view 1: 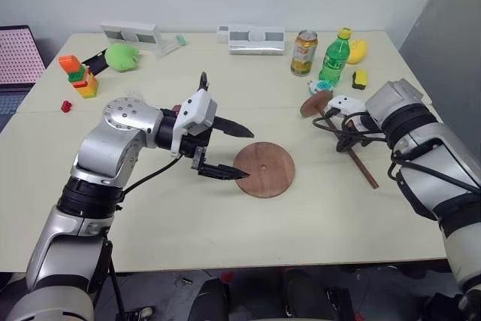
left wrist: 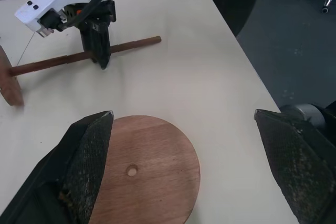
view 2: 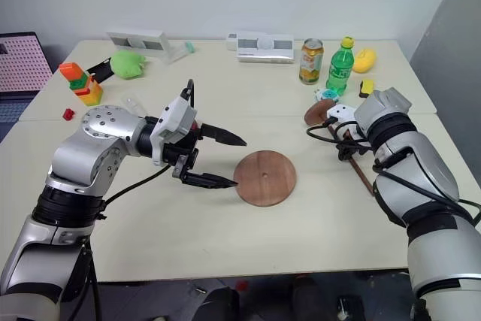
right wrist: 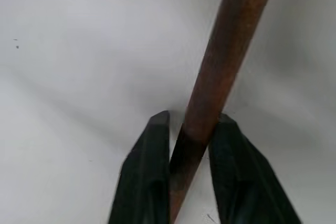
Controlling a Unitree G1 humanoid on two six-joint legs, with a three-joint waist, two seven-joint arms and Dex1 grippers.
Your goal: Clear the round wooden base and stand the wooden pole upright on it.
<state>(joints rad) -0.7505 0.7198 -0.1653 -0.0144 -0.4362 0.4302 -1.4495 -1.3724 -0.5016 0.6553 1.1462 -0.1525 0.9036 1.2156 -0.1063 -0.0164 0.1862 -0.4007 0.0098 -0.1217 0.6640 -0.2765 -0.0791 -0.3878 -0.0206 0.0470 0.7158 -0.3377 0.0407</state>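
Two grippers are seen over a pale tabletop (view 1: 188, 231). The round wooden base (view 1: 264, 169) lies flat near the table's middle, its small centre hole uncovered and nothing resting on it. The left gripper (view 1: 240, 152) is held just beside the base on its left side, pointing toward it, with its two black fingers (left wrist: 86, 166) spread wide and nothing between them. The wooden pole (view 1: 353, 154) lies flat on the table to the right of the base and apart from it, its fixed disc end (view 1: 316, 102) turned toward the far side near a green plastic bottle (view 1: 335, 56) and a drink can (view 1: 304, 52). The right gripper (right wrist: 188, 124) is pointed steeply down at the pole, and its fingers are closed against both sides of the rod partway along its length.
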